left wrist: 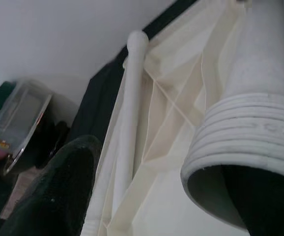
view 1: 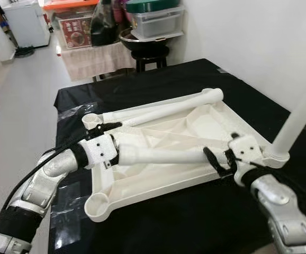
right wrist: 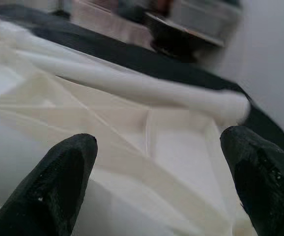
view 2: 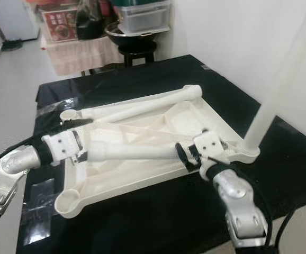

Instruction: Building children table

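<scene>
A white leg (view 1: pixel 161 154) has one finger of the open left hand inside its threaded end. The right hand (view 1: pixel 219 161) is open around its other end, above the upturned tabletop (view 1: pixel 142 188) on the black desk (view 1: pixel 185 222).

no text, label or number can be read anywhere.

The upturned white tabletop (view 1: pixel 158 182) covers most of the black table (view 1: pixel 158 222). Two loose legs block its hollow: one leg (view 1: pixel 158 155) lies across the middle, another leg (view 1: pixel 158 110) along the far-left edge. An upright leg (view 1: pixel 301 114) stands at the near-right corner. Bare black cloth lies open near, right and far; boxes (view 1: pixel 155 21) crowd beyond.
</scene>
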Available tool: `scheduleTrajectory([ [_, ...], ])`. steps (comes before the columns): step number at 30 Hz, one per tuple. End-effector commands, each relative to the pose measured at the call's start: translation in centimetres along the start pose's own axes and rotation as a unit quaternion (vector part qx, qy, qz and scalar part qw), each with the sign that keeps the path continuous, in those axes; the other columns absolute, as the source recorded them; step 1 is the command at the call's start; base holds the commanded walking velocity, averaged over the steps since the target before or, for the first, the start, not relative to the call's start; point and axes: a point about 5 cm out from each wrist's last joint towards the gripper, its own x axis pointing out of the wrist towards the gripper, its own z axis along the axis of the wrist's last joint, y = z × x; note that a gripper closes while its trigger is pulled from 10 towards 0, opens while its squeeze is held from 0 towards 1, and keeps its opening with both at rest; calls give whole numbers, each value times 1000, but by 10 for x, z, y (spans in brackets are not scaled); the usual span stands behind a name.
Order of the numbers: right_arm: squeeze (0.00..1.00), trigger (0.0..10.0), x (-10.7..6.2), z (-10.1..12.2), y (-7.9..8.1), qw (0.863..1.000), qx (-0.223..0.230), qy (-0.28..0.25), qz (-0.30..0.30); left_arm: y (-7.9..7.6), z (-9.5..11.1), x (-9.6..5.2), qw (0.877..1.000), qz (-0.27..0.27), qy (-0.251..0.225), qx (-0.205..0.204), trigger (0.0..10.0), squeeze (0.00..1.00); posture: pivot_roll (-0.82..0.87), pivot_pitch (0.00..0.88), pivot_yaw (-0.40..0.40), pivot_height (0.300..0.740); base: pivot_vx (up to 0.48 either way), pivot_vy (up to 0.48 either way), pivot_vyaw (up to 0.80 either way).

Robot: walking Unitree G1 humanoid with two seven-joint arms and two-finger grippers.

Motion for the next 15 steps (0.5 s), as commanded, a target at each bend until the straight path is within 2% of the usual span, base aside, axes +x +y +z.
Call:
scheduleTrajectory([
  [1, 0, 10000, 2, 8, 6, 998, -39, -22, 53, -4, 6, 5, 1000, -9, -20, -21, 10000, 0, -138, 87, 15, 740, 0, 0, 0],
  [2, 0, 10000, 2, 8, 6, 998, -39, -22, 53, -4, 6, 5, 1000, -9, -20, -21, 10000, 0, -138, 87, 15, 740, 0, 0, 0],
  [3, 0, 10000, 4, 24, 2, 992, -65, -46, 98, -3, 8, 7, 999, -2, -28, -34, 10000, 0, -138, 84, 14, 740, 0, 0, 0],
  [5, 0, 10000, 4, 28, 1, 990, -70, -51, 108, -3, 8, 7, 999, 1, -29, -36, 10000, 0, -138, 84, 14, 740, 0, 0, 0],
  [6, 0, 10000, 4, 37, 3, 984, -86, -63, 145, -3, 8, 8, 999, 3, -31, -38, 10000, 0, -137, 78, 14, 740, 0, 0, 0],
  [7, 0, 10000, 4, 37, 3, 984, -86, -63, 145, -3, 8, 8, 999, 3, -31, -38, 10000, 0, -137, 78, 14, 740, 0, 0, 0],
  [8, 0, 10000, 3, 51, 8, 964, -126, -75, 221, -4, 9, 10, 999, 3, -32, -41, 10000, 0, -138, 75, 16, 740, 0, 0, 0],
  [9, 0, 10000, 2, 59, 12, 953, -136, -82, 256, -4, 10, 12, 999, 2, -34, -42, 10000, 0, -136, 73, 15, 740, 0, 0, 0],
  [10, 0, 10000, 2, 59, 12, 953, -136, -82, 256, -4, 10, 12, 999, 2, -34, -42, 10000, 0, -136, 73, 15, 740, 0, 0, 0],
  [12, 0, 10000, 0, 68, 15, 938, -146, -87, 301, -5, 11, 13, 998, 2, -35, -46, 10000, 0, -134, 72, 15, 740, 0, 0, 0],
  [13, 0, 10000, 0, 68, 15, 938, -146, -87, 301, -5, 11, 13, 998, 2, -35, -46, 10000, 0, -134, 72, 15, 740, 0, 0, 0],
  [14, 0, 10000, -1, 70, 18, 928, -161, -83, 325, -5, 12, 14, 998, 1, -36, -47, 10000, 0, -135, 72, 17, 740, 0, 0, 0],
  [15, 0, 10000, -1, 70, 18, 928, -161, -83, 325, -5, 12, 14, 998, 1, -36, -47, 10000, 0, -135, 72, 17, 740, 0, 0, 0],
])
